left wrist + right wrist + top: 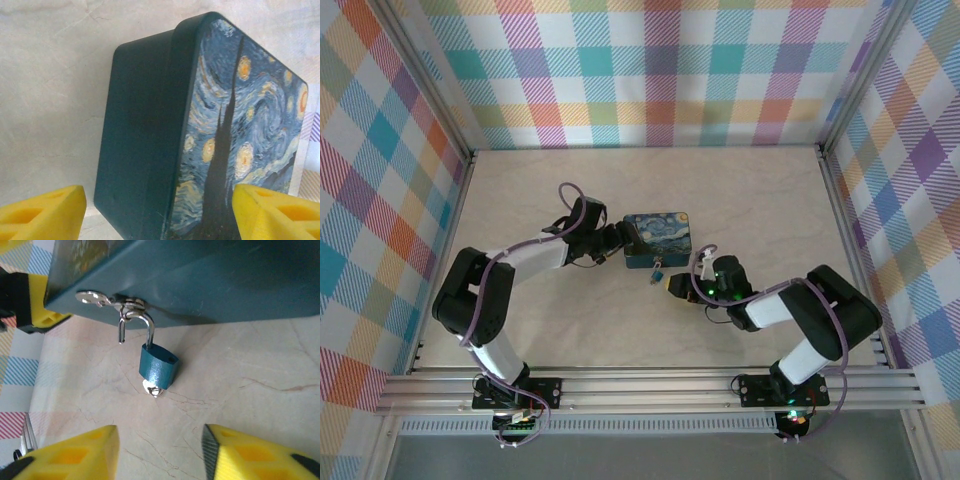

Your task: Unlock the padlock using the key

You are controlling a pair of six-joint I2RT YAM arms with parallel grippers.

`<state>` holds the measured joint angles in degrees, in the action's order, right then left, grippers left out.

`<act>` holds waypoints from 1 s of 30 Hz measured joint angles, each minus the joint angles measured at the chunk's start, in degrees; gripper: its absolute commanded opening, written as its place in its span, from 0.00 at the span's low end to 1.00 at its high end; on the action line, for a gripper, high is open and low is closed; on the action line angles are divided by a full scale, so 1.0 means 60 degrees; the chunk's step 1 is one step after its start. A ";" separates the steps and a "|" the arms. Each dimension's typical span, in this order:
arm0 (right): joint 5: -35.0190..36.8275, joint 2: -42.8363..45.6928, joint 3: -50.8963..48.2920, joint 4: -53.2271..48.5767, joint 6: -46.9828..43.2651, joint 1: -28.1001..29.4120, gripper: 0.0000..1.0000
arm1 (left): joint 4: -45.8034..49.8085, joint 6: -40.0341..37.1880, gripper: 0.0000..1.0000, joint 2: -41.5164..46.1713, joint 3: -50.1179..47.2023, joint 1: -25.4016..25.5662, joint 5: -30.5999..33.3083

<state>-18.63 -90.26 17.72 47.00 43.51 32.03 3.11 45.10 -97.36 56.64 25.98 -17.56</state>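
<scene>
We find the right gripper [160, 455] with its jaws parted and nothing between them, near the padlock [159, 369] but clear of it. The padlock hangs by its shackle [150, 332] from the hasp [100, 299] of the Starry Night tin [210, 280], and the shackle's short leg stands free of the teal body. The key [152, 388] sits in the padlock's underside. The left gripper [160, 215] stands wide open astride the tin's end; we cannot confirm contact.
</scene>
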 measured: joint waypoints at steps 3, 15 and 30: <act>-0.0331 0.0004 0.0022 0.0168 -0.0117 -0.0171 0.61 | -0.0004 -0.0062 0.75 -0.0102 -0.0004 0.0000 -0.0033; -0.1078 -0.0160 0.1249 0.0226 -0.0987 -0.1093 0.72 | -0.0809 -0.0087 0.74 0.0153 -0.0878 -0.0040 -0.0244; -0.1829 -0.0911 0.0907 0.1319 -0.1337 -0.1497 0.63 | -0.1337 0.0342 0.75 0.0667 -0.1665 0.0164 -0.0208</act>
<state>-29.61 -95.72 23.16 54.92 35.48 23.05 -4.91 47.16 -93.36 46.65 26.96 -18.81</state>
